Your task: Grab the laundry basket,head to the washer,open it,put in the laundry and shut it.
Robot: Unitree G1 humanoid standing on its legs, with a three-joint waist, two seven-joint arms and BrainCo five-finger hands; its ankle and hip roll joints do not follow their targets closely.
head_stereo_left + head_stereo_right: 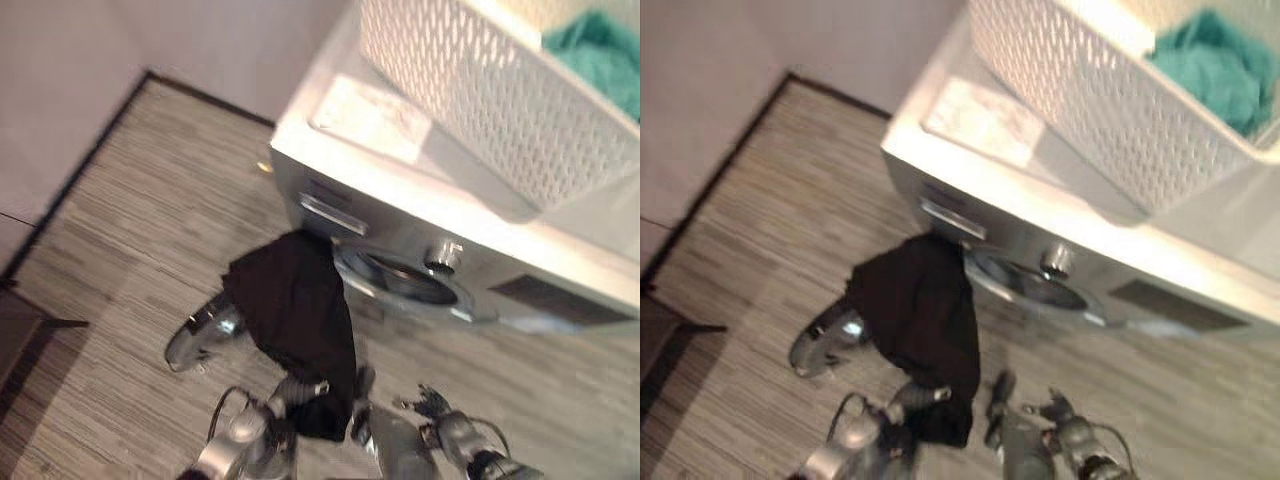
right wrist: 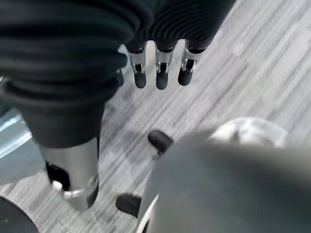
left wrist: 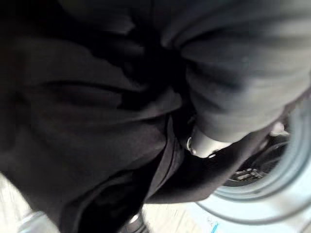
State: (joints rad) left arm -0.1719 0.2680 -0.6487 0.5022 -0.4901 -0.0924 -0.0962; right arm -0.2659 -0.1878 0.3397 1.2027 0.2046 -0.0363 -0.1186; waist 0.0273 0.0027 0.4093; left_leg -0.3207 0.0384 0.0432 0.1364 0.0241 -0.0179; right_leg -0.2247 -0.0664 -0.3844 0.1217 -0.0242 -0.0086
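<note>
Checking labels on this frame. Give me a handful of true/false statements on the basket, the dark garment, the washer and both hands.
1. The white basket sits on top of the washer. True.
2. The basket is empty. False: teal cloth lies in it.
3. The left hand holds the black garment. True.
4. The right hand grips the garment. False: it holds nothing, fingers relaxed above the floor.
5. The garment lies on the floor. False: it hangs by the washer's front.
</note>
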